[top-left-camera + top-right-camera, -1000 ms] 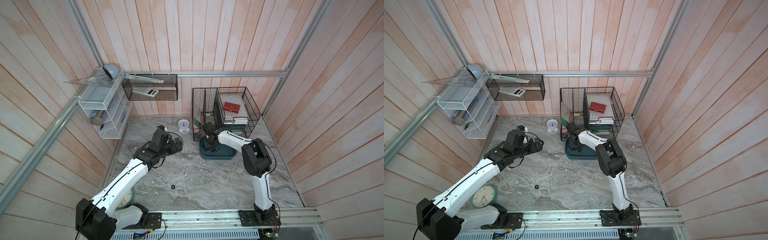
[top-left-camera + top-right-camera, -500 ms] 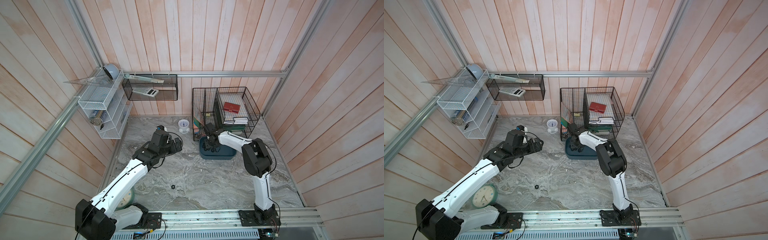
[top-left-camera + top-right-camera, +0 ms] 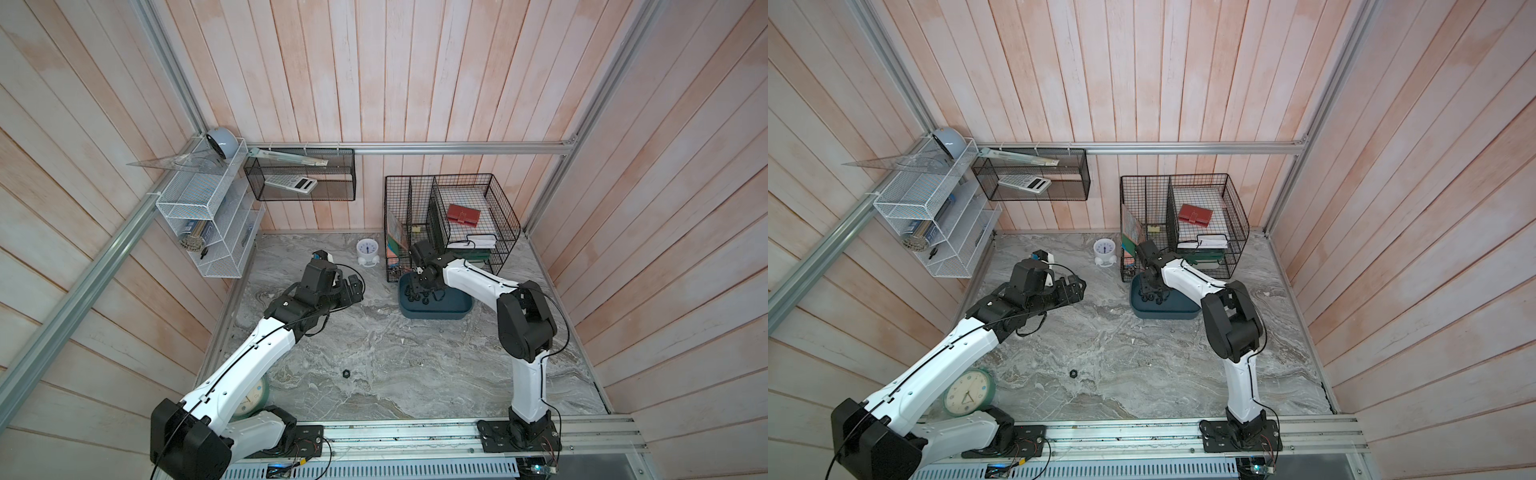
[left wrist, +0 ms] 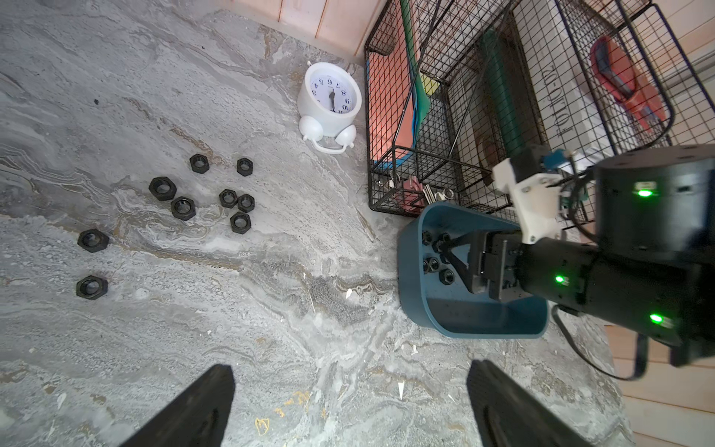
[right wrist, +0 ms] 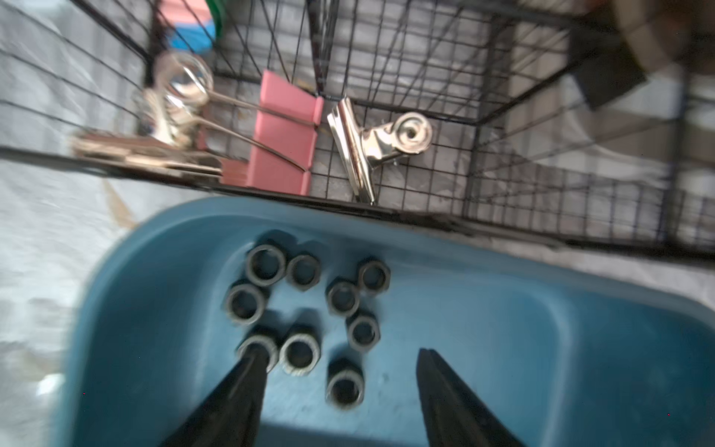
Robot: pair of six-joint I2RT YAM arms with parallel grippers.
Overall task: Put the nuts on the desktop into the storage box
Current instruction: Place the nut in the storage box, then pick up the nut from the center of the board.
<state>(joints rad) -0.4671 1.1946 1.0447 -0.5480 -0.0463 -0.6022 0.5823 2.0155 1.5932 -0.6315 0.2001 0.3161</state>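
Seen from my left wrist, the white alarm clock (image 4: 330, 96) on the desktop (image 4: 271, 309) shows black dial numerals, with 5 through 10 legible. Dark print runs along the white box (image 4: 561, 77) inside the wire basket (image 4: 367, 127), but its characters are unclear. In a top view, the green-rimmed clock (image 3: 967, 392) has figures too small to read.

nuts (image 4: 182, 208): black, dull. desktop (image 4: 271, 309): grey marble pattern, whitish veins, some tan streaks. box (image 4: 410, 294): dark teal-blue, plain. small clock (image 4: 329, 100): white, dark numerals. baskets (image 3: 505, 220): black wire grid. binder clip (image 5: 284, 143): pink. walls (image 3: 415, 75): pale pinkish wood planks.
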